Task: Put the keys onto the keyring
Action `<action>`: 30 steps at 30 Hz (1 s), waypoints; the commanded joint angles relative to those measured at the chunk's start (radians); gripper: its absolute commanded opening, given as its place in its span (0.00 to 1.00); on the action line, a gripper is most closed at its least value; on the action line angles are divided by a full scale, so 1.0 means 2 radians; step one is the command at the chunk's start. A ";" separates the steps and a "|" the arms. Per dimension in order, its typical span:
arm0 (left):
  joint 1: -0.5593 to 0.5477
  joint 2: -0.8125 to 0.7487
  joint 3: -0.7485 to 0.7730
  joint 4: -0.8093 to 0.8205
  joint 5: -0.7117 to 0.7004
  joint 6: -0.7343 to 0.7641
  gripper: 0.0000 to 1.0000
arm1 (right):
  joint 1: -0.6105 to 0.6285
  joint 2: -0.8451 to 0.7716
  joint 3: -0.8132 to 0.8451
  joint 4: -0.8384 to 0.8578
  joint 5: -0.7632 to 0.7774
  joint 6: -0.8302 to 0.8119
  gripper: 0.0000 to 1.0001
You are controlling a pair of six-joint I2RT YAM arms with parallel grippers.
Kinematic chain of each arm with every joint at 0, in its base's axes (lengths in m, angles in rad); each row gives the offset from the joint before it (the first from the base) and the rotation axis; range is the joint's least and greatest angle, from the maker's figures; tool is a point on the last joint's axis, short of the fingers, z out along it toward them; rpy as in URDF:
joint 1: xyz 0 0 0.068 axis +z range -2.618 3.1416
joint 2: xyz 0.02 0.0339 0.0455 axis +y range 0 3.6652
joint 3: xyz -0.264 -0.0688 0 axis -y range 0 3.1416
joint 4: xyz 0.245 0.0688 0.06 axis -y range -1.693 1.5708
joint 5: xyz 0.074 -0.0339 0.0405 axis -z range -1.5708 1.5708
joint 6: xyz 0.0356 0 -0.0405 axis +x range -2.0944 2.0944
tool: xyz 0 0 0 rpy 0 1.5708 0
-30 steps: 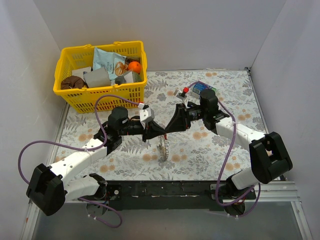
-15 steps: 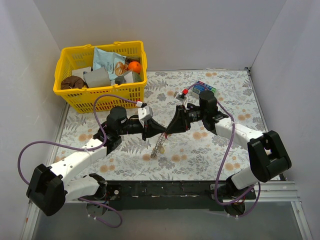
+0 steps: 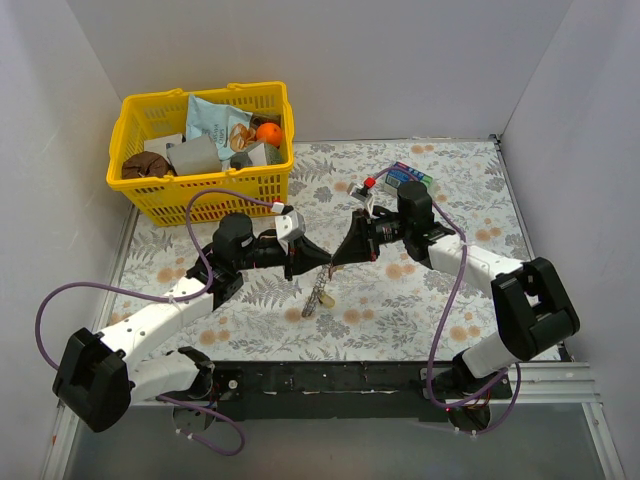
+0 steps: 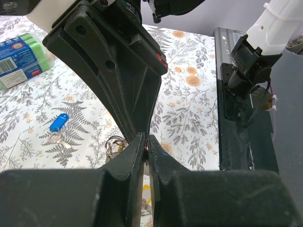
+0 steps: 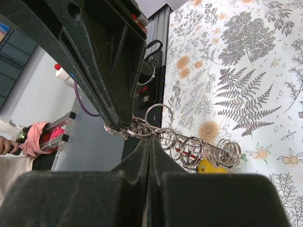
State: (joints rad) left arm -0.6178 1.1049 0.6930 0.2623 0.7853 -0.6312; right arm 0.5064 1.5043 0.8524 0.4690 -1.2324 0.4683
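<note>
Where the two arms meet over the middle of the surface (image 3: 400, 300), the left gripper (image 3: 316, 262) and the right gripper (image 3: 340, 258) stand tip to tip, and the keyring (image 3: 319, 295) hangs directly beneath that meeting point, clear of the surface and seen nearly edge-on from above.

1. Left jaws: narrow. In the left wrist view the fingers (image 4: 125, 165) are pressed together to a thin slit that ends at the keyring's wire, with the black body of the right gripper just beyond the tips.
2. Right jaws: narrow. In the right wrist view the fingers (image 5: 135, 161) are closed to a hairline, and the keyring's coiled loops run across their tips and out to one side.
3. Both pairs of jaws grip the keyring at its upper edge, side by side.
4. Yellow key (image 5: 208, 166): its plastic head sits against the keyring's coils, at the end farthest from the jaws. Whether it is threaded on cannot be determined.
5. Blue key (image 4: 58, 122): it lies flat on the surface, near the keyring but apart from it, with its metal blade (image 4: 57, 139) pointing toward the near edge.
6. Blue-green packet (image 3: 405, 177): it lies well beyond the keyring, on the right arm's side.
7. Yellow basket (image 3: 205, 195): it stands well apart from the keyring, on the left arm's side, and is filled with assorted items.
</note>
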 commanded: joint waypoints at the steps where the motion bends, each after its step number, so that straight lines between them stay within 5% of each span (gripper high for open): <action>1: 0.001 -0.016 -0.008 -0.002 -0.022 0.015 0.09 | 0.003 0.005 -0.002 0.023 -0.005 0.002 0.01; 7: 0.001 0.005 -0.020 -0.014 -0.054 0.021 0.01 | 0.001 0.023 -0.007 -0.017 0.019 -0.038 0.01; 15: 0.001 0.034 -0.034 -0.002 -0.059 0.012 0.00 | -0.056 -0.026 -0.045 -0.059 0.065 -0.069 0.43; 23: 0.001 0.063 -0.034 0.007 -0.064 0.008 0.00 | -0.063 -0.037 -0.056 -0.131 0.094 -0.120 0.45; 30: -0.008 0.165 0.019 -0.019 -0.036 -0.028 0.10 | -0.093 -0.060 -0.076 -0.202 0.203 -0.115 0.44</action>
State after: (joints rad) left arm -0.6178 1.3567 0.6529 0.2642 0.6830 -0.6453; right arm 0.3622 1.4288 0.7235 0.1638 -0.9604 0.2554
